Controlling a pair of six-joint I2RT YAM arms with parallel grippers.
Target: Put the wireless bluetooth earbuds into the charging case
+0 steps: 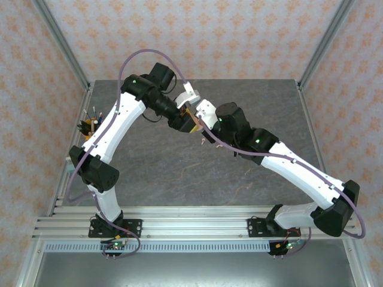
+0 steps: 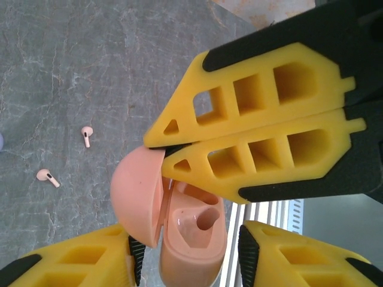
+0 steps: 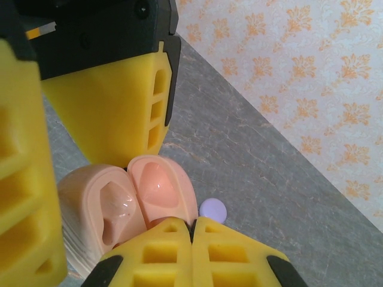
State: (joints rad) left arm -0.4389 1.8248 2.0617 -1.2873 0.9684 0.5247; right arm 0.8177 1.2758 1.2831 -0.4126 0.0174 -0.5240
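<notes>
Above the desk's (image 1: 149,173) far middle, left gripper (image 2: 188,246) brackets the open pink charging case (image 2: 194,254) (grip unclear), closed right gripper (image 3: 192,229) props its lid (image 2: 136,194), likely readying it for pink earbuds (image 2: 87,136) loose nearby.

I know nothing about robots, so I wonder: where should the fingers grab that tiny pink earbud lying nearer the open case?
Probably by its rounded head, from straight above: the pink earbud lies flat on the table, and its head looks thicker than the thin stem, giving more to pinch.
</notes>
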